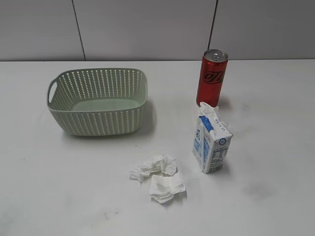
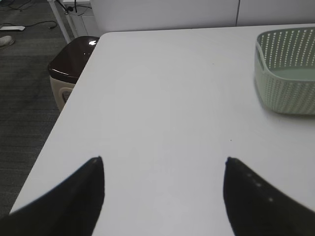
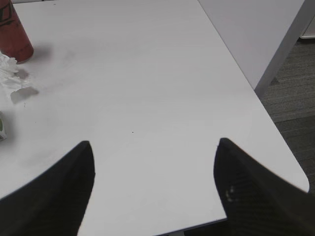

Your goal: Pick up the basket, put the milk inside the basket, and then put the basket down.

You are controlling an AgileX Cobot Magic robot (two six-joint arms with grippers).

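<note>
Far right of left gripper, basket, jaws spread

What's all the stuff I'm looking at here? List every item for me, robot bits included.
basket: one, pale green, upright on the table's left, empty.
milk: one carton, white and blue, standing right of centre, top closed.
soda can: one, red, standing behind the milk.
tissues: three crumpled white pieces, two near the front, left of the milk, one behind it.
table: one, white, under everything.
bin: one, dark lid, on the floor beside the table's left edge.
left gripper: one, black, open, above bare table.
right gripper: one, black, open, near the table's right edge.
</note>
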